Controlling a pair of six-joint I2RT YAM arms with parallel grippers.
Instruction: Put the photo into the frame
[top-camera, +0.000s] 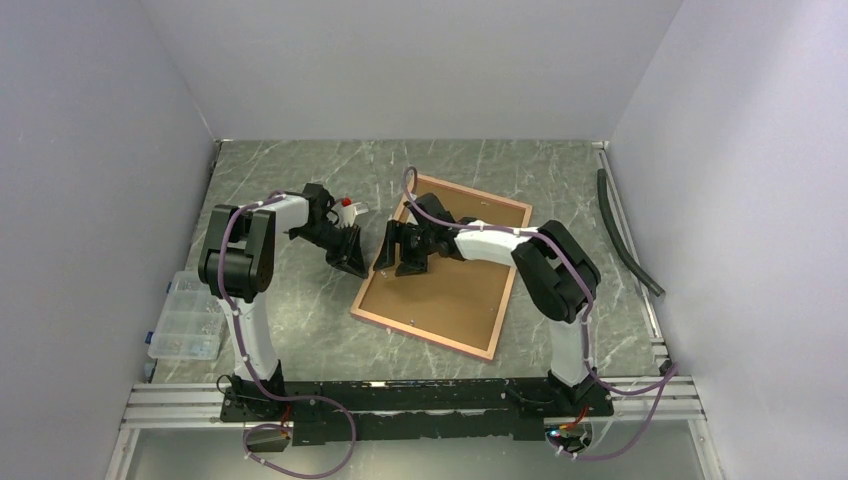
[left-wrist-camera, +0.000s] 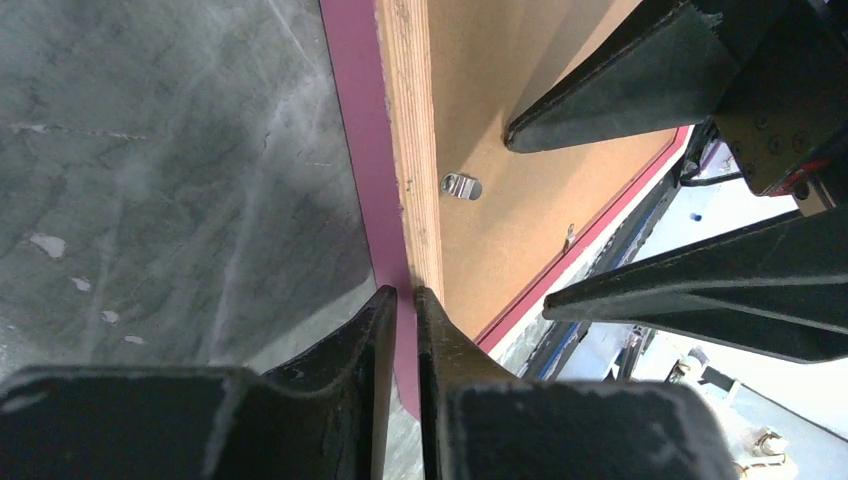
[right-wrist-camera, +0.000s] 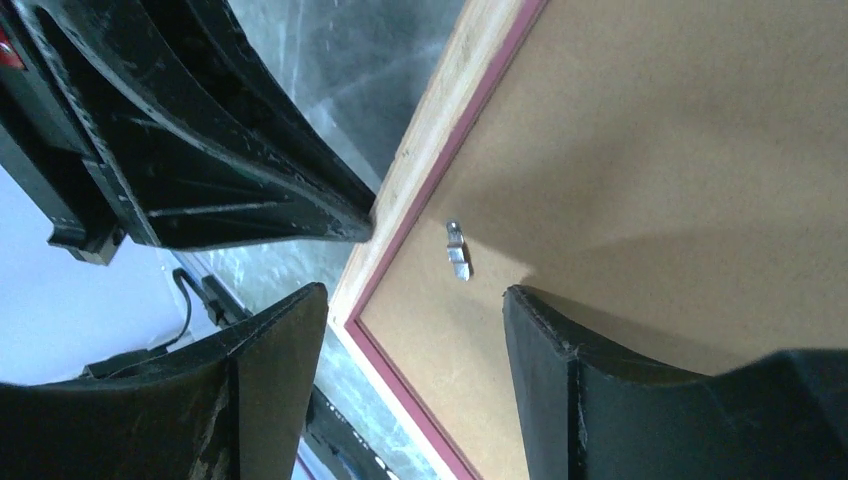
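Observation:
The frame (top-camera: 424, 333) lies back up on the table, with the brown backing board (top-camera: 455, 290) inside its wood-and-pink border. My left gripper (top-camera: 356, 266) is at the frame's left edge. In the left wrist view it (left-wrist-camera: 405, 300) is shut on the pink rim of the frame (left-wrist-camera: 410, 150). My right gripper (top-camera: 402, 262) hovers open over the same left edge. In the right wrist view it (right-wrist-camera: 415, 300) straddles the frame's rim (right-wrist-camera: 440, 110) and the backing board (right-wrist-camera: 650, 150), holding nothing. The photo is not in view.
A small metal turn clip (right-wrist-camera: 457, 250) sits on the backing board near the edge, also seen in the left wrist view (left-wrist-camera: 461, 185). A clear plastic parts box (top-camera: 185, 318) stands at the table's left edge. A black hose (top-camera: 625, 230) lies along the right side.

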